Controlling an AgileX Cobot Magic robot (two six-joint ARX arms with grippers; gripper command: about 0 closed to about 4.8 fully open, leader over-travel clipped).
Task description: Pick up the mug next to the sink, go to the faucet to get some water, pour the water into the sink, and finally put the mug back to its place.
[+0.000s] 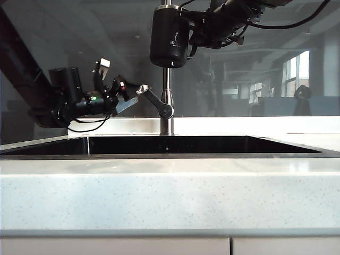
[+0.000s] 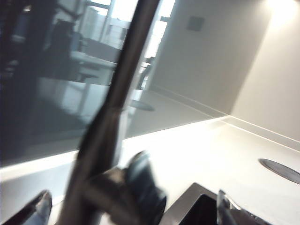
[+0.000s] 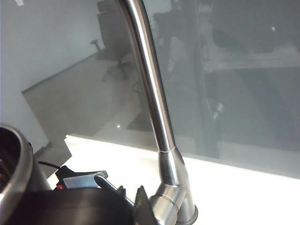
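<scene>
At the left of the exterior frame the left pincer (image 1: 118, 87), jaws apart, should close squarely on the faucet (image 1: 167, 101) lever, while at upper centre the right pincer (image 1: 187, 33), clamped on the mug (image 1: 169, 36), holds it level under the spout.

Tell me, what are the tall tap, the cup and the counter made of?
The faucet looks like brushed steel: grey, with soft long shine. The mug, held up high by the right gripper in front of the faucet, looks matte black, maybe coated metal. The countertop looks like white speckled stone. The left gripper is open beside the faucet's lever.
</scene>
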